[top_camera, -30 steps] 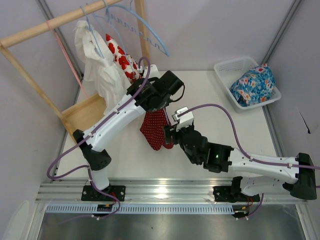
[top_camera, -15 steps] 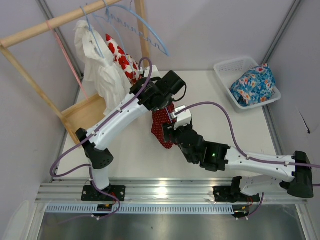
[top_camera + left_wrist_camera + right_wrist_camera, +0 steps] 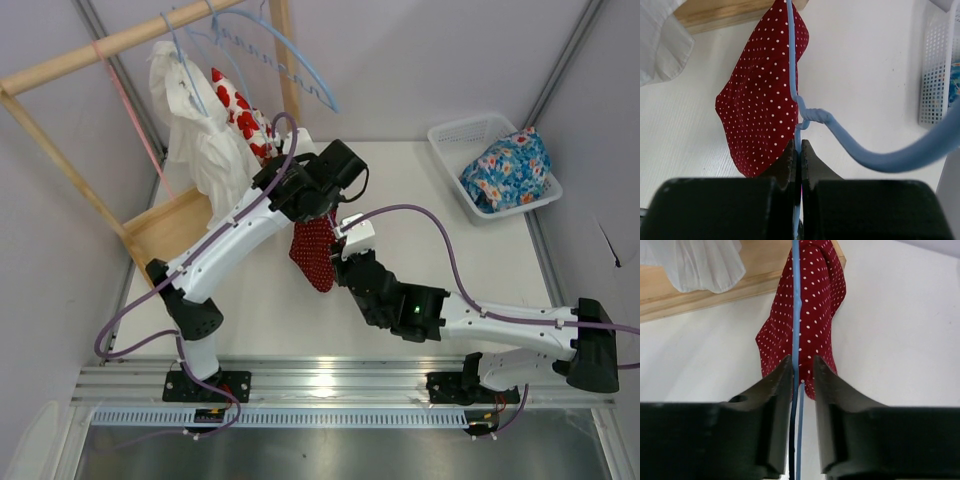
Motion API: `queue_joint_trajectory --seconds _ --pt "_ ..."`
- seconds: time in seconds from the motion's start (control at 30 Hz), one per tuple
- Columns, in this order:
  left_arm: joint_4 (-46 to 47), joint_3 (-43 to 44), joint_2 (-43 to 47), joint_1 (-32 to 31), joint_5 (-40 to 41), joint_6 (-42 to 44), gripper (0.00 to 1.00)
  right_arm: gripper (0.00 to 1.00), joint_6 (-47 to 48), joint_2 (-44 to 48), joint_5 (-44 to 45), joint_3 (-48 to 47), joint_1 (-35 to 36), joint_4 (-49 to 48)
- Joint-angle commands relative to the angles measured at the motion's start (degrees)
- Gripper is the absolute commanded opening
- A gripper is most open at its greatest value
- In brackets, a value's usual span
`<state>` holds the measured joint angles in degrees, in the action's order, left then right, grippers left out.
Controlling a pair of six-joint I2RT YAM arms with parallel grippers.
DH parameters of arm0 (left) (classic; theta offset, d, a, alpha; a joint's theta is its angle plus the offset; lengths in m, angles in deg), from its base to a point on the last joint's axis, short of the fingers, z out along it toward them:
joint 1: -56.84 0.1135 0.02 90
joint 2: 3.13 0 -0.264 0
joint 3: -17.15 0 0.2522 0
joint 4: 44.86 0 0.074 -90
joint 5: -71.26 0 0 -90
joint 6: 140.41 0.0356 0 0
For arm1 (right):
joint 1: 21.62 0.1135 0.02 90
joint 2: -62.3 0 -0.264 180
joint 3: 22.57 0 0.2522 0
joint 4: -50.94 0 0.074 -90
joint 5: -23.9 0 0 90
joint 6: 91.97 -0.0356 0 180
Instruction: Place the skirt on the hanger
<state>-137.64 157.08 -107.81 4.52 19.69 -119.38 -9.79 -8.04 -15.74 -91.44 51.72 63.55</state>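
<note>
skirt shifted slightly left; left jaws pinch the hanger, right jaws spread around it

Far left: wooden rack with a slanted top rail; carries a thin pink hanger, a bigger blue hanger with a wavy bar, a white cloth and, touching it, a white cloth with big red blotches; stands on a wooden base board at the left edge of the white surface; far right corner: white mesh basket; holds a bunched blue floral garment; near edge: grooved metal rail.
</note>
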Motion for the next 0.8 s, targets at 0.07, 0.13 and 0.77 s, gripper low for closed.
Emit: queue_joint_trajectory --seconds 0.07,0.13,0.77 --pt "-0.7 1.7 5.2 0.4 1.7 0.0 0.0 0.15 -0.7 0.9 1.6 -1.6 -0.7 -1.4" --pt "-0.2 1.2 5.7 0.4 1.6 0.5 0.0 0.0 -0.9 1.7 0.7 -1.7 -1.1 -1.0" --pt "31.5 -25.7 24.7 0.4 -7.1 22.5 0.62 0.0 2.9 12.6 -14.9 3.7 -10.0 -3.4"
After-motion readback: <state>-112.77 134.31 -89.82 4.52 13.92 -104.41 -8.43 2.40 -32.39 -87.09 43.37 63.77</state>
